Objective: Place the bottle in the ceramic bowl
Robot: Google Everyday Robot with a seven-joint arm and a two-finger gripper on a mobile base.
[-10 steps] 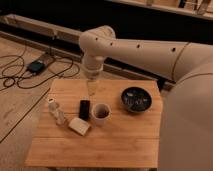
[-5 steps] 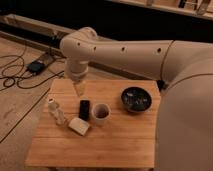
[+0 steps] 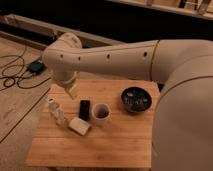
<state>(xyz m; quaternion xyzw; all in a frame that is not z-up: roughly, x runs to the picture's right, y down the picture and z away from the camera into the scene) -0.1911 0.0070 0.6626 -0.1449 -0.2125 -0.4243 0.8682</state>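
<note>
The bottle [image 3: 56, 112], slim and clear with a white cap, stands upright at the left side of the wooden table [image 3: 115, 145]. The ceramic bowl [image 3: 136, 99], dark and glossy with a speckled inside, sits at the table's right rear. My gripper [image 3: 71, 93] hangs from the white arm above the table's left rear, a little right of and behind the bottle, not touching it. Nothing shows in the gripper.
A light mug [image 3: 101, 114] stands mid-table. A small black block [image 3: 84, 109] lies left of it and a pale rectangular block [image 3: 79, 126] lies in front. Cables and a dark box [image 3: 35, 66] lie on the floor at left. My arm's bulk fills the right side.
The arm has swung left across the table over the last second, carrying the gripper from above the mug and black block toward the bottle. The objects on the table have not moved.
</note>
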